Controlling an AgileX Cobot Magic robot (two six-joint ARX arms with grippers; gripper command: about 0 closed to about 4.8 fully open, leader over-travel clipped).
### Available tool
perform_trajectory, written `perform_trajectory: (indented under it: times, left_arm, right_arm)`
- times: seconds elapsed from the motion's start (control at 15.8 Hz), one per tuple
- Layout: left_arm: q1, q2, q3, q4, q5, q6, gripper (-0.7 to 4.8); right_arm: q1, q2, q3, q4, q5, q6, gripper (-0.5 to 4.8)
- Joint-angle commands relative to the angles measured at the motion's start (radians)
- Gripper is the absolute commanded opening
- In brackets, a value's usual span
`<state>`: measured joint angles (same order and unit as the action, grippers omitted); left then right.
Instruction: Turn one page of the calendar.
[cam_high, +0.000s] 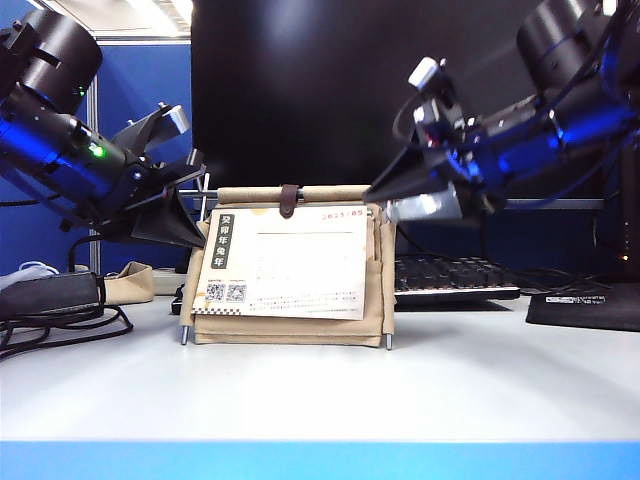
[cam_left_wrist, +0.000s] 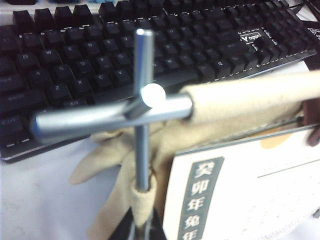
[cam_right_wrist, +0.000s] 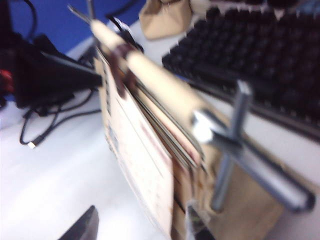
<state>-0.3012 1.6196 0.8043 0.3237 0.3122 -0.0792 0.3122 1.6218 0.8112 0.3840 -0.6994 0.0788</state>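
Calendar (cam_high: 290, 265) of beige canvas shows its white 2023/05 page (cam_high: 285, 262) unturned; your left gripper (cam_high: 195, 236), pressed together, braces its left edge, your right gripper (cam_high: 385, 200), spread, nears its top-right corner.

Both arms showed glossy black cylindrical joint housings w/ blue-lit bodies, and the left arm (cam_high: 55, 140) wore a small green LED on its forearm. The left gripper (cam_high: 185, 228) was matte black, wedge-shaped fingers tapering to points, w/ a silver-grey bracket on top. The right gripper (cam_high: 385, 195) had dark tapered fingers too, the lower one shining in the light, plus a white-grey connector block above, and loose black cables looping back along the right arm (cam_high: 560, 120).
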Motion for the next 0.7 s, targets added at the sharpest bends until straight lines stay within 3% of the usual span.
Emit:
perform_trajectory:
  times: [0.06, 0.7]
  left_arm:
    - [0.001, -0.002, 0.003, -0.019, 0.009, 0.000, -0.06]
    - [0.000, -0.002, 0.003, -0.019, 0.025, 0.000, -0.06]
  right_arm:
    - [0.002, 0.040, 0.003, 0.021, -0.022, 0.000, 2.26]
    - [0.019, 0.115, 0.003, 0.095, -0.092, 0.059, 2.26]
